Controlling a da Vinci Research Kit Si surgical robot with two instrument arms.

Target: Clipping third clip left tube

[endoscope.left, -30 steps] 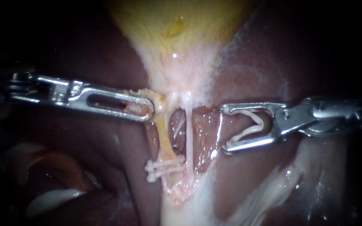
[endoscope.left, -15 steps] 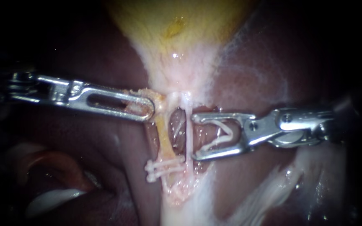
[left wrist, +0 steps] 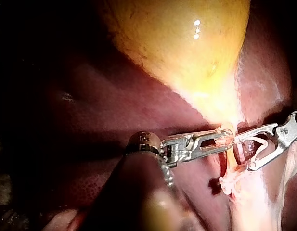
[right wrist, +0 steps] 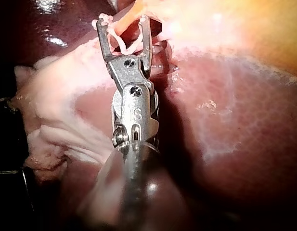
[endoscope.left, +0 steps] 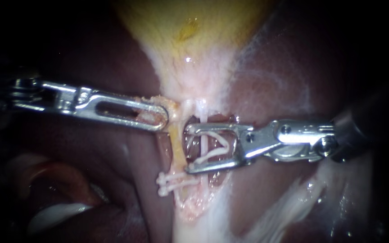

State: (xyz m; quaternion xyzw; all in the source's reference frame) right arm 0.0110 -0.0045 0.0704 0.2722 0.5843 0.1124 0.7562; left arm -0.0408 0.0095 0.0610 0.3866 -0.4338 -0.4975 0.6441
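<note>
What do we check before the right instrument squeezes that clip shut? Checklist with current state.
1. Seating of the loaded clip in the jaws of the right instrument, legs spread: ok.
2. Whole left tube between the clip's legs: not ok. The jaw tips only reach its edge, and the thin white tube lies between them.
3. Clearance from the two placed clips: cannot tell. The lower jaw tip sits very close above them.
4. Grip of the left instrument on tissue below the gallbladder: ok, jaws shut on it.
5. What lies behind the jaw tips: cannot tell.
</note>
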